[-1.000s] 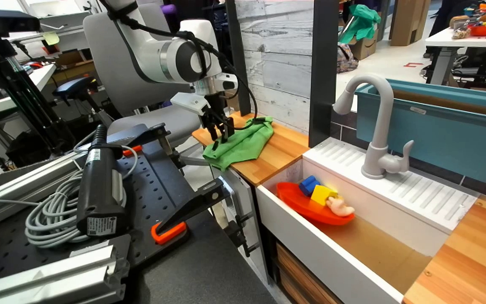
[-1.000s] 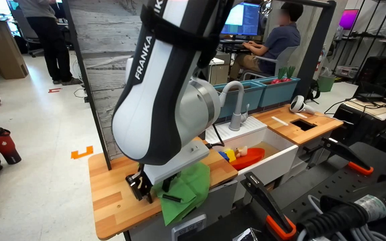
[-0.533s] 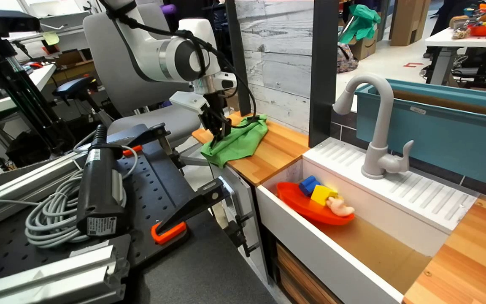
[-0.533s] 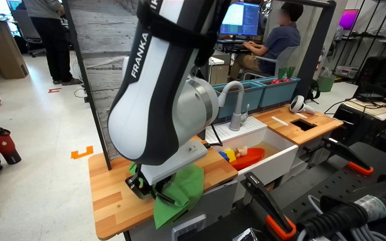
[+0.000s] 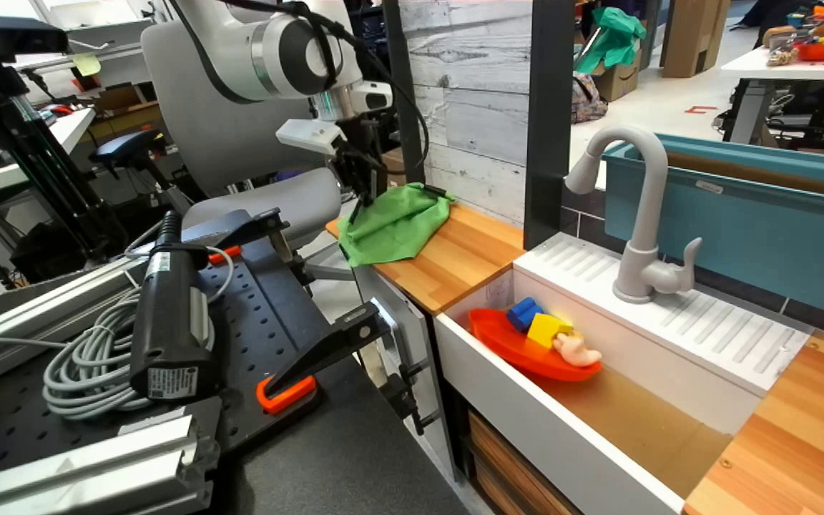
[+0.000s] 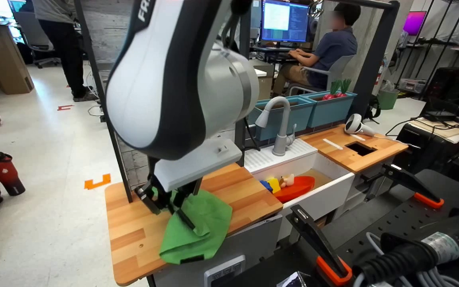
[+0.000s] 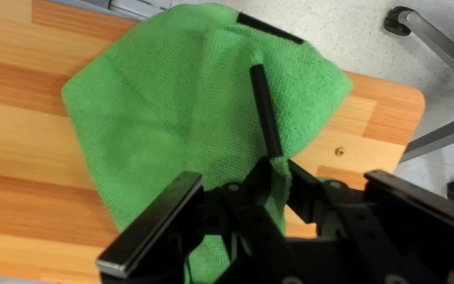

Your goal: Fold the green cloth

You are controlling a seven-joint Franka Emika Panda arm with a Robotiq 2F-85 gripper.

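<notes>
As one edge of the green woven cloth [image 7: 144,118] newly lifts, grasped by the black two-fingered end effector [image 7: 281,175], the rest lies below it, partly overhanging the light wooden counter [image 7: 18,146]; the fold seems barely begun.

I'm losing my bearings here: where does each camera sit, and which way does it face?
Wrist view: on the wrist, facing down at the green cloth; the gripper shows at bottom, pinching it.
An exterior view: outside the robot, looking across the black board to the sink; arm and gripper show.
An exterior view: apparently near the arm, which looms large, gripper below; looks over the counter, radishes beyond.
Both exterior views share the green cloth, counter, sink and faucet.
</notes>
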